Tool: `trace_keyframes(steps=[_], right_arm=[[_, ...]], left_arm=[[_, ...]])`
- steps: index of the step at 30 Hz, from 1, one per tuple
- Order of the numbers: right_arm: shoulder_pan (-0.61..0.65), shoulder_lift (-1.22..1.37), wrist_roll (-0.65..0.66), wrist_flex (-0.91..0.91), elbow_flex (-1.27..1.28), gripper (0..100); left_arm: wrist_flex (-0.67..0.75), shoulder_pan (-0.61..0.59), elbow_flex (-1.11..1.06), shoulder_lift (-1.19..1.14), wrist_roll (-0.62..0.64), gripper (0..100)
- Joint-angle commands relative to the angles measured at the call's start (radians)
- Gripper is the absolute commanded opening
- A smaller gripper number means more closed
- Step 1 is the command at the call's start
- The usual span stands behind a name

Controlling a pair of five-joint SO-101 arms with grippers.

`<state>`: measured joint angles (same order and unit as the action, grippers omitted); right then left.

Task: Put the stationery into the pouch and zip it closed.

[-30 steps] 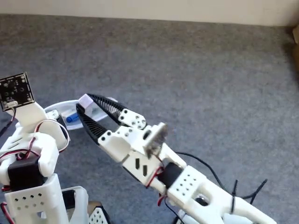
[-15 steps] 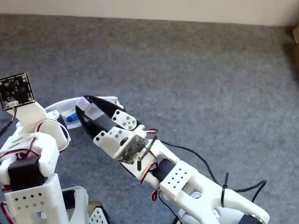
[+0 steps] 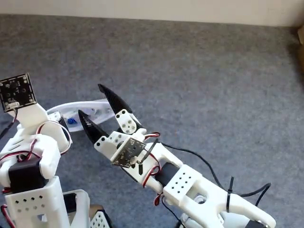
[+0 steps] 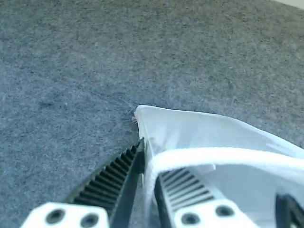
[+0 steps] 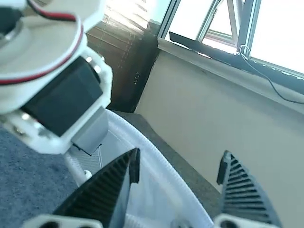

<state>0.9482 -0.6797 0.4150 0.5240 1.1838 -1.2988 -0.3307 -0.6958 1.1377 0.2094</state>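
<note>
Pouch (image 3: 95,108) pinched by left fingers (image 4: 114,173), between spread right fingers (image 3: 112,98)

White pouch (image 3: 90,108) is held open above grey carpet (image 3: 199,71); blue item (image 3: 72,120) inside.

High view: the right arm (image 3: 190,185) extends from the lower right toward the left arm (image 3: 47,161), which stands folded at the left edge. Right gripper (image 3: 91,100): jaws spread wide. Left gripper (image 4: 148,161): jaws pinched together on the pouch (image 4: 199,133) rim.
</note>
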Motion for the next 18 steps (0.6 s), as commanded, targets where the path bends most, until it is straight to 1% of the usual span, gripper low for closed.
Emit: trace_keyframes(steps=[1,4,5,7,10,13,18], right_arm=[[-0.019,0.004,0.014,-0.01,-0.007,24.5],[-0.022,-0.013,0.014,-0.013,-0.007,24.5],[-0.022,-0.031,0.014,-0.039,-0.007,24.5],[-0.024,-0.093,0.012,-0.145,-0.013,24.5],[-0.024,-0.214,0.009,-0.361,-0.019,24.5],[-0.024,-0.312,0.008,-0.538,-0.056,24.5],[-0.025,-0.389,0.006,-0.722,-0.107,24.5]], left_arm=[[0.002,0.021,0.005,0.021,-0.011,1],[0.002,0.021,0.005,0.021,-0.011,1],[0.002,0.021,0.005,0.021,-0.011,1],[0.002,0.021,0.005,0.021,-0.011,1],[0.002,0.021,0.005,0.021,-0.011,1],[0.002,0.021,0.005,0.021,-0.011,1],[0.002,0.021,0.005,0.021,-0.011,1]])
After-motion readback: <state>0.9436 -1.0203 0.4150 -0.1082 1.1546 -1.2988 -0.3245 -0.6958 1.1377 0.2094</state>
